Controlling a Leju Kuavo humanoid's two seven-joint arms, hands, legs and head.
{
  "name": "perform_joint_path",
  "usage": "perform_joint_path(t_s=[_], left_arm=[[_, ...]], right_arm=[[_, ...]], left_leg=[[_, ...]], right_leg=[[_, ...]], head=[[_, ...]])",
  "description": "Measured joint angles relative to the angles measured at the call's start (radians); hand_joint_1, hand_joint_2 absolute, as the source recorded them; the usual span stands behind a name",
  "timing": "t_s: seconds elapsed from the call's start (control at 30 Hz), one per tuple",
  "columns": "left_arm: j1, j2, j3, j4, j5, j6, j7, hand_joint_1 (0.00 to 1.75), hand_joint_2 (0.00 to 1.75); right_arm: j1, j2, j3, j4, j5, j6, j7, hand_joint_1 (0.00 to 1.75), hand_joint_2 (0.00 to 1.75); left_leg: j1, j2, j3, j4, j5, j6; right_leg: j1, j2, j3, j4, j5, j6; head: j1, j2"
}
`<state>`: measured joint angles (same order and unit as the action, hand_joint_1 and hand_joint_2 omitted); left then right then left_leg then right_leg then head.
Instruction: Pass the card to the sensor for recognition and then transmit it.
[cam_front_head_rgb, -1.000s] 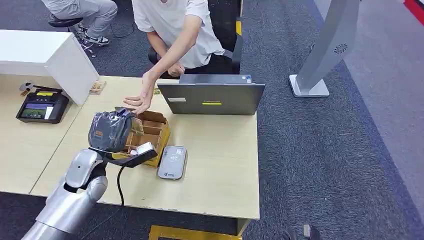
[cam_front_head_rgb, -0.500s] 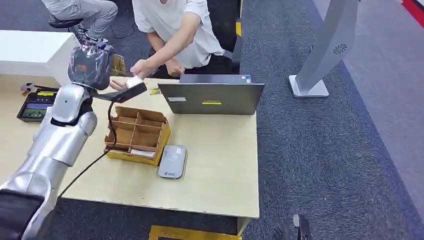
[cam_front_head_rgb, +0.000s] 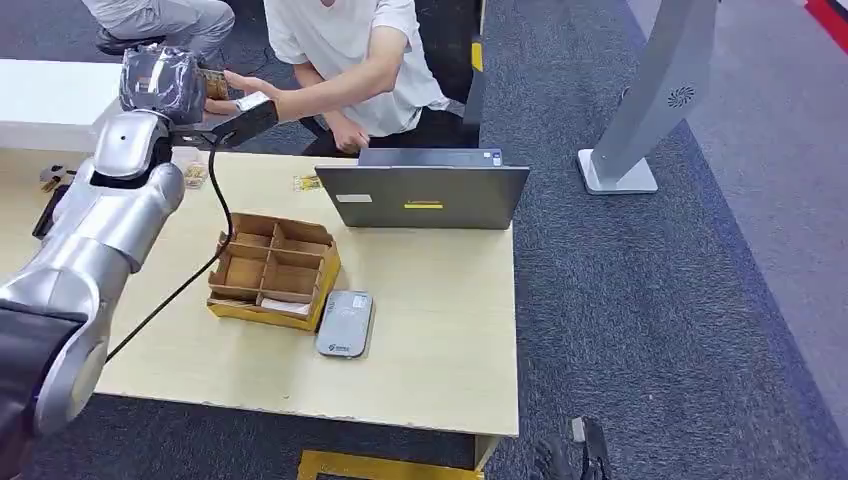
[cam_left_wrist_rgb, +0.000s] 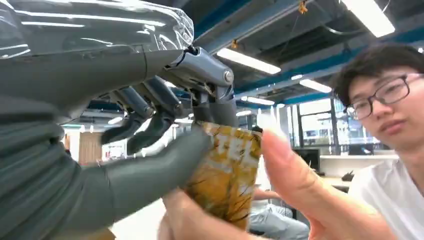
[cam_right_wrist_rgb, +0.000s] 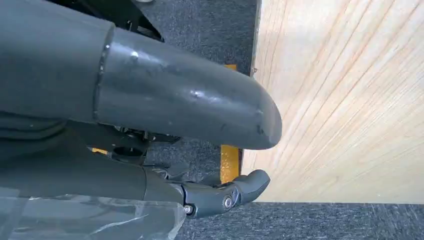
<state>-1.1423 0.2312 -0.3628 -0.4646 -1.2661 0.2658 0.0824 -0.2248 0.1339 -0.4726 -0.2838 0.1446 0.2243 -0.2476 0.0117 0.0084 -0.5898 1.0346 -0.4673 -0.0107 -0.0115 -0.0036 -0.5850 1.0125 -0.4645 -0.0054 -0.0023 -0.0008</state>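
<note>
Left hand (cam_front_head_rgb: 165, 82) now raised past table's far edge, up from cardboard tray (cam_front_head_rgb: 272, 270) and card reader (cam_front_head_rgb: 345, 323); pinching yellow card (cam_left_wrist_rgb: 225, 175) between thumb and fingers, person's hand (cam_left_wrist_rgb: 280, 185) touching it. Handover stage, release pending. Right hand (cam_right_wrist_rgb: 215, 192) empty, fingers apart.

A pale wooden bench (cam_front_head_rgb: 440, 330) carries a divided cardboard box (cam_front_head_rgb: 272, 272), a grey sensor pad (cam_front_head_rgb: 345, 324) just beside it (flat on the wood), and an open laptop (cam_front_head_rgb: 422, 195) at the far edge.
</note>
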Motion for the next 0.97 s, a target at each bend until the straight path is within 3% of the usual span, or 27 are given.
perform_joint_path(t_s=[0.8,0.9,0.97], left_arm=[[-0.041,0.015,0.0,0.052,0.013,0.01,-0.004,0.0,1.75],[-0.042,0.021,0.0,0.052,0.021,0.031,-0.038,0.0,1.75],[-0.041,0.038,0.0,0.047,0.049,0.066,-0.091,0.0,1.75]], right_arm=[[-0.013,0.0,0.023,0.0,-0.032,-0.005,0.0,0.0,0.0],[-0.012,0.0,0.023,0.0,-0.042,-0.007,-0.004,0.0,0.0],[-0.01,0.0,0.022,0.0,-0.059,-0.009,-0.017,0.0,0.0]], left_leg=[[0.0,-0.001,0.0,0.0,0.0,0.0],[0.0,-0.001,0.0,0.0,0.0,0.0],[0.0,0.001,0.0,0.0,0.0,0.0]], right_leg=[[0.0,0.0,0.0,0.0,0.0,0.0],[0.0,0.0,0.0,0.0,0.0,0.0],[0.0,0.001,0.0,0.001,0.0,0.0]], head=[[0.0,0.0],[0.0,0.0],[0.0,0.0]])
